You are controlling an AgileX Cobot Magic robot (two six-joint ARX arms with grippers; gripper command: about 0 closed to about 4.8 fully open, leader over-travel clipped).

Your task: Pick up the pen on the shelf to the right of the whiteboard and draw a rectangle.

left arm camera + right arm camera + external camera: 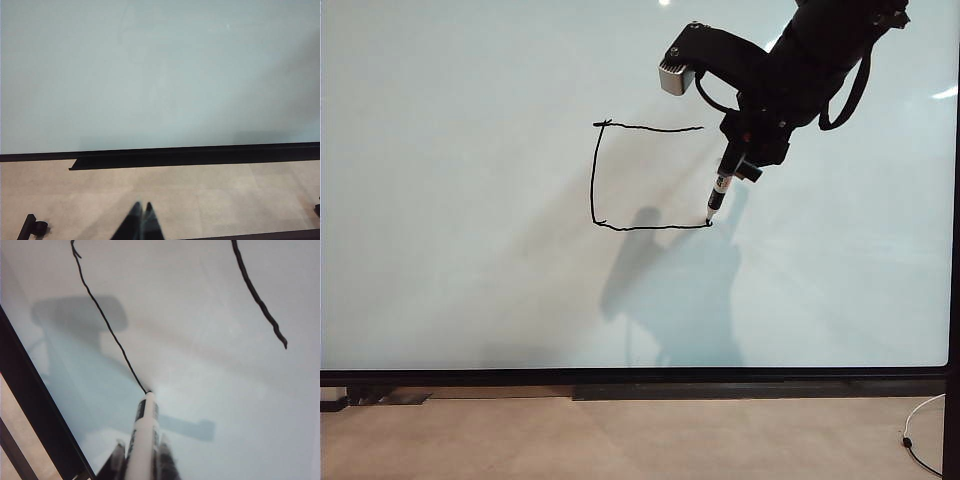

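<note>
The whiteboard (pixel 470 280) fills most of the exterior view. On it stands the rectangle (pixel 592 175) as a thin black outline with top, left and bottom sides drawn; its right side is open. My right gripper (pixel 735 165) is shut on the pen (pixel 717 193), whose black tip touches the board at the bottom line's right end. In the right wrist view the pen (pixel 144 435) sits between the fingers (pixel 167 460), tip on the line's end (pixel 148 391). My left gripper (pixel 142 206) is shut and empty over the floor, below the board (pixel 150 75).
A black ledge (pixel 740 391) runs along the board's lower frame, seen also as the ledge (pixel 190 159) in the left wrist view. Beige floor (pixel 620 440) lies below. A thin cable (pixel 920 435) curls at the lower right.
</note>
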